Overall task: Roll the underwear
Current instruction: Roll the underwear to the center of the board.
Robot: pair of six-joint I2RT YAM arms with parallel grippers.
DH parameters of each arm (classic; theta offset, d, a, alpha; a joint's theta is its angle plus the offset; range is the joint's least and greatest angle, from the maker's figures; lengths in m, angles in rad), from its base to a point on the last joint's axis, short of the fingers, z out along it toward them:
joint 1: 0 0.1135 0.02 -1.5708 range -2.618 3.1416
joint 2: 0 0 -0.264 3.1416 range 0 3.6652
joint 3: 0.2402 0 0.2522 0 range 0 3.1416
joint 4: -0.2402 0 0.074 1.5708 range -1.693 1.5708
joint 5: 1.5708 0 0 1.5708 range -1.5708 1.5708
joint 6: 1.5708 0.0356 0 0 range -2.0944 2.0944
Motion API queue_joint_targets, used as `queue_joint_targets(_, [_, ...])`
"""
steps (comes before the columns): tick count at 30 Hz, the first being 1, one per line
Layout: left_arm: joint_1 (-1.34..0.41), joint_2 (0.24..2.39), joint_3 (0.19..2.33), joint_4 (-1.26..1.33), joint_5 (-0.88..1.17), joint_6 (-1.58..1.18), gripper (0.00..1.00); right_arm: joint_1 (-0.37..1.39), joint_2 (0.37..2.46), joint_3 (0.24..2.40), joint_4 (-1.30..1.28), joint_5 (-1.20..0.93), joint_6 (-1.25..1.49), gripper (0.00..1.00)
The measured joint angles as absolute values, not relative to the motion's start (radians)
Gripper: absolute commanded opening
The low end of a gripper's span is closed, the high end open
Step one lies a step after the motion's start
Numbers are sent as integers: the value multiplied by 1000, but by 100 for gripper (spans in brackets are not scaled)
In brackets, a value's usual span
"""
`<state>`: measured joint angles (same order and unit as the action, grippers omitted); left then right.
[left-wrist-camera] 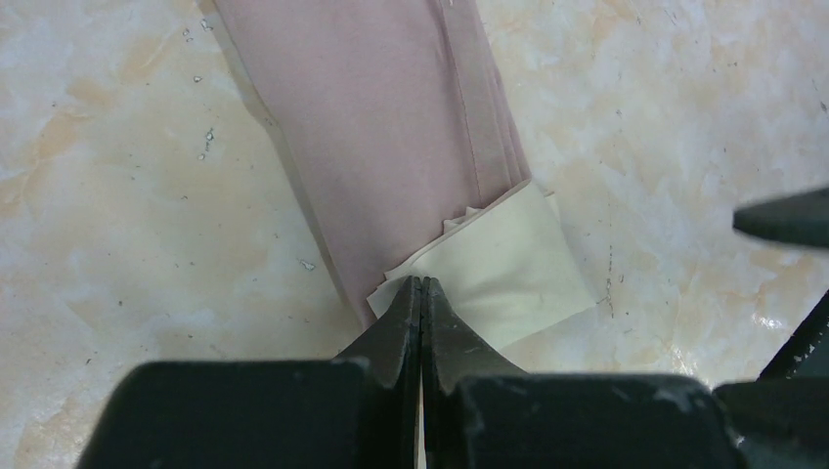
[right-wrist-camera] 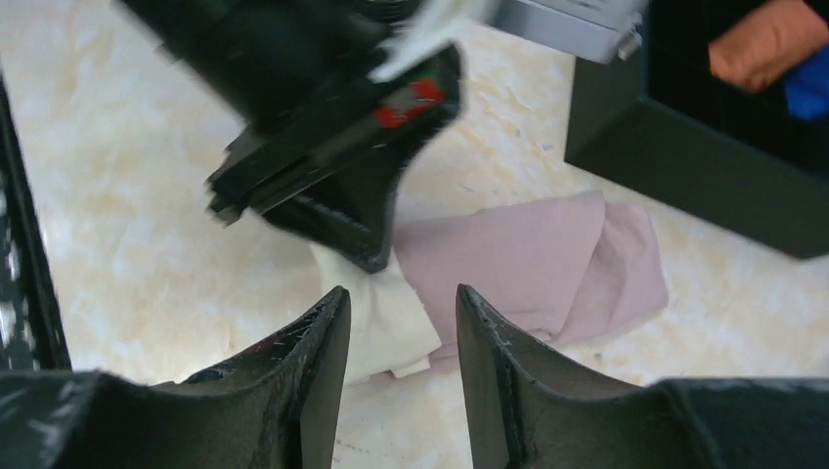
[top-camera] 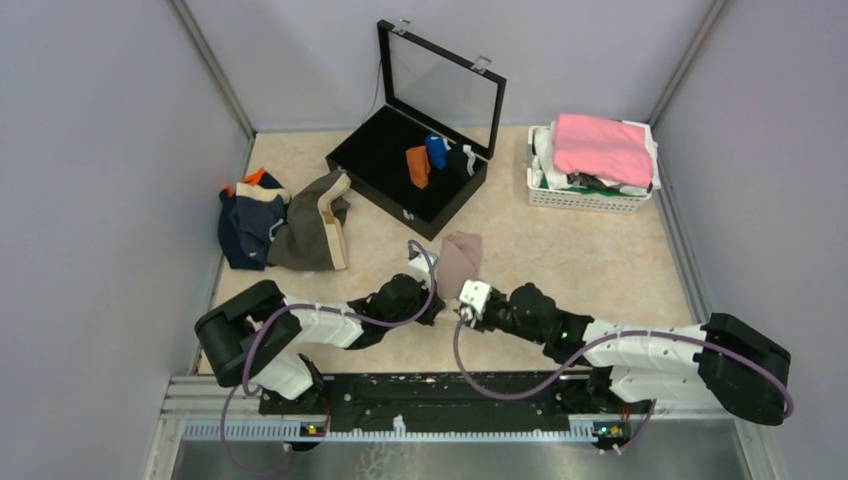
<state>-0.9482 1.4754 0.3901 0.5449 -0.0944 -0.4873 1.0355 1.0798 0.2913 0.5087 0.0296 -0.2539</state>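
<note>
Left gripper (left-wrist-camera: 422, 285): fingers squeezed tight together, tips down on the cream patch at the near end of the pale pink underwear (left-wrist-camera: 391, 127); pinching a fold or only pinning it, cannot tell.
Right gripper (right-wrist-camera: 396, 327): fingers partway apart, nothing between them, hovering just short of that same cream end, nose to nose with the left gripper.
Pale pink underwear: folded into a long narrow strip, layered edges showing along one side, flat on the table (top-camera: 580, 270), centre, near the black case (top-camera: 380, 150).
Black case: lid up, orange roll (top-camera: 418, 166) and blue roll (top-camera: 436, 150) inside.
Pile of briefs (top-camera: 285, 215): navy and olive-brown, heaped at far left, well apart from both grippers.
White basket (top-camera: 585, 198): far right, bright pink cloth (top-camera: 603, 147) on top.
</note>
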Motion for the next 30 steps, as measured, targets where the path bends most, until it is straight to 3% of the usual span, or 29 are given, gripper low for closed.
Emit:
queue_joint_targets(8, [-948,1479,392,547,-94,-483,0,1145,1069,302,329,33,-657,54])
queue_joint_targets(24, [-948,1484,393,555,-87,-476,0,1181,1329,269,499,105,-970,54])
queue_joint_targets(30, [-948,1484,393,555,-86,-473,0,1182,1399,269,587,146,-1037,47])
